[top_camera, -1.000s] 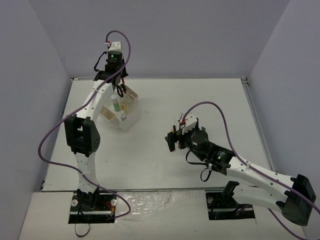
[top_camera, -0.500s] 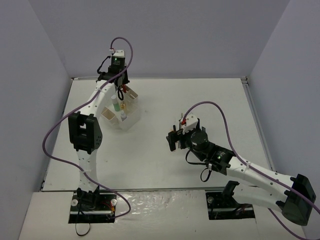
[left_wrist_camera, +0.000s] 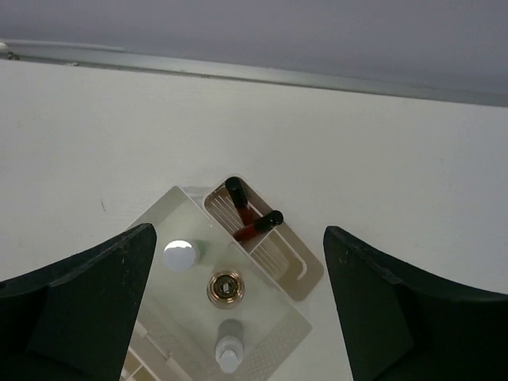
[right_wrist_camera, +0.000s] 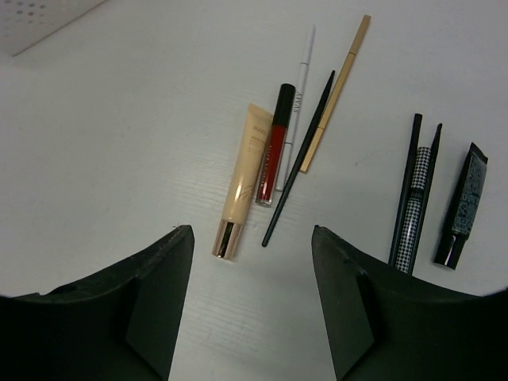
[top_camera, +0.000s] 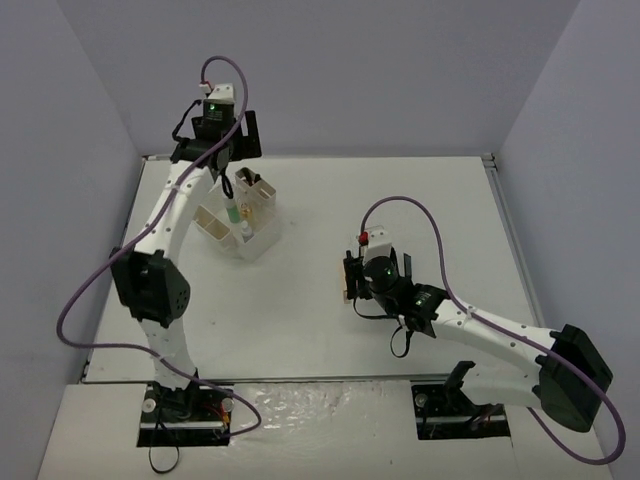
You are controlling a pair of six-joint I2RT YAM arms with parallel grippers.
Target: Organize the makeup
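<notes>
The white compartmented box (left_wrist_camera: 305, 274) holds three small bottles standing upright: a white-capped pale green one (left_wrist_camera: 181, 255), a gold one (left_wrist_camera: 225, 286) and a grey-lilac one (left_wrist_camera: 228, 349). Two red and black sticks (left_wrist_camera: 252, 221) lie crossed in its narrow end compartment. My left gripper (left_wrist_camera: 238, 242) hovers open above the box (top_camera: 262, 240), holding nothing. My right gripper (right_wrist_camera: 250, 305) is open well above the table, over a row of makeup: a tan tube (right_wrist_camera: 242, 182), a red gloss (right_wrist_camera: 275, 147), a white pencil (right_wrist_camera: 300, 83), a thin black brush (right_wrist_camera: 300, 171), a tan pencil (right_wrist_camera: 337, 91) and black sticks (right_wrist_camera: 413, 186).
A houndstooth-patterned stick (right_wrist_camera: 419, 206) and a short black item (right_wrist_camera: 460, 206) lie to the right of the row. In the top view my right gripper (top_camera: 350, 278) and arm cover most of the loose makeup. The walls stand close behind my left gripper (top_camera: 232, 150).
</notes>
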